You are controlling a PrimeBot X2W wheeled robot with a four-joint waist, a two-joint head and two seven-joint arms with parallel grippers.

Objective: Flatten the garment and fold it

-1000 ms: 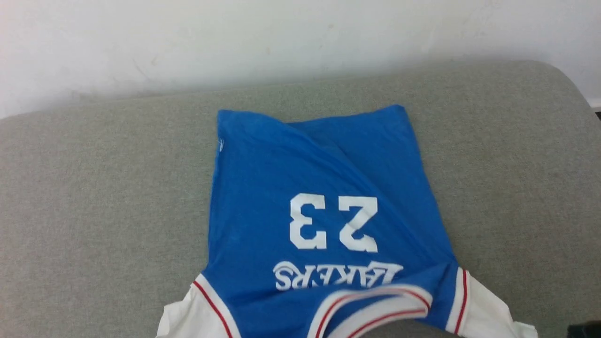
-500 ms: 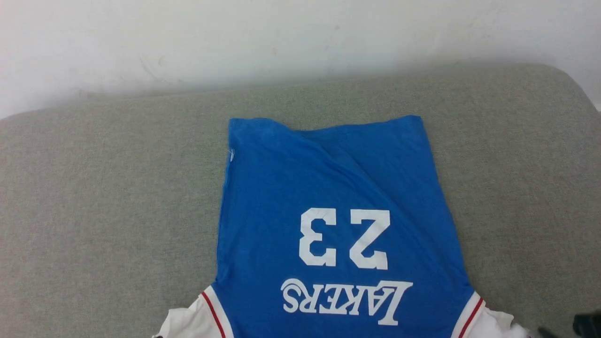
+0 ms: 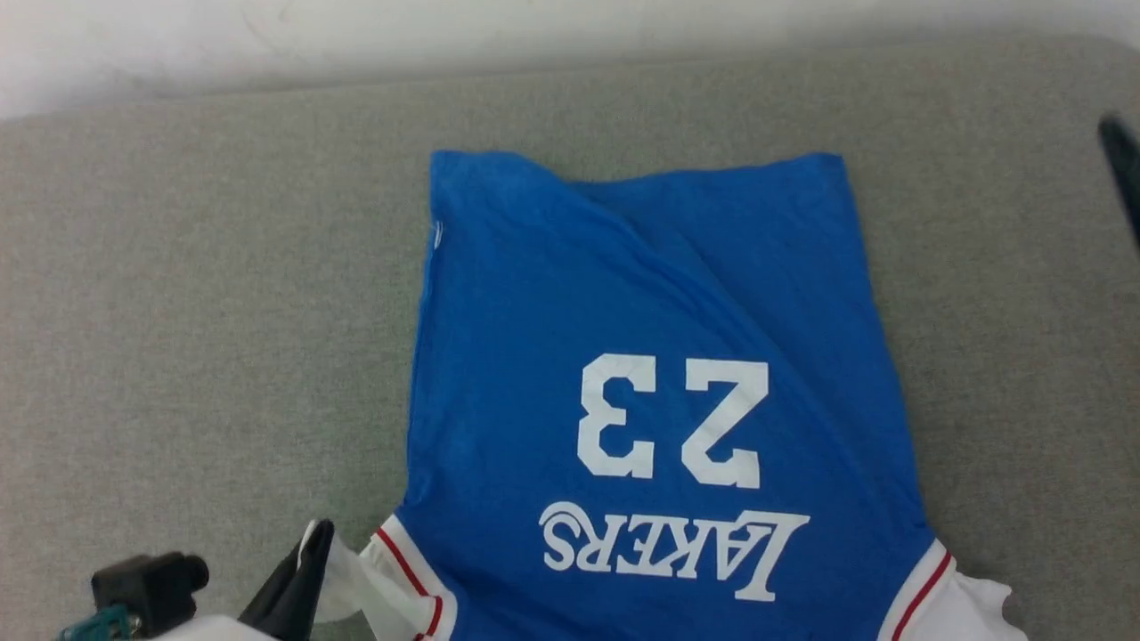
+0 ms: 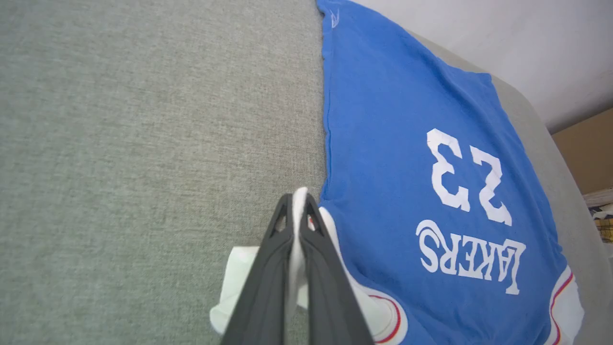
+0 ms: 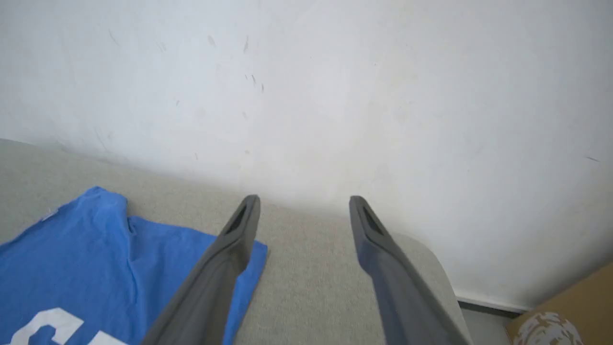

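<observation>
A pale, scuffed wall [image 5: 335, 96] rises beyond the garment's hem. Under the garment lies a grey woven cushion [image 3: 196, 312], with bare fabric on both sides of it and past the hem.

The garment [image 3: 641, 267] is spread on this cushion, front up, hem toward the wall and neck end toward the robot, so its print reads upside down in the head view. The body is bright blue and lies mostly flat. One long crease runs slantwise from near the hem's left corner down toward the right side, and the hem dips a little where the crease starts. The left side seam runs nearly straight. A large white "23" [image 3: 672, 418] sits in the middle of the garment, and below it, nearer the neck, is white lettering that reads "LAKERS" [image 3: 672, 552]. The short sleeves are white, joined to the blue by white trim with a red stripe. The right sleeve [image 3: 971, 610] lies crumpled at the garment's near right corner.

The right gripper [image 5: 304, 203] is high up, off to the garment's right, its two dark fingers spread wide with nothing between them.

The left gripper [image 4: 298, 201] is at the garment's left sleeve [image 4: 230, 268], its fingers pressed together on a fold of the white cloth, which bunches beside them.

A small white tag [image 3: 436, 233] sticks out of the left seam near the hem.
</observation>
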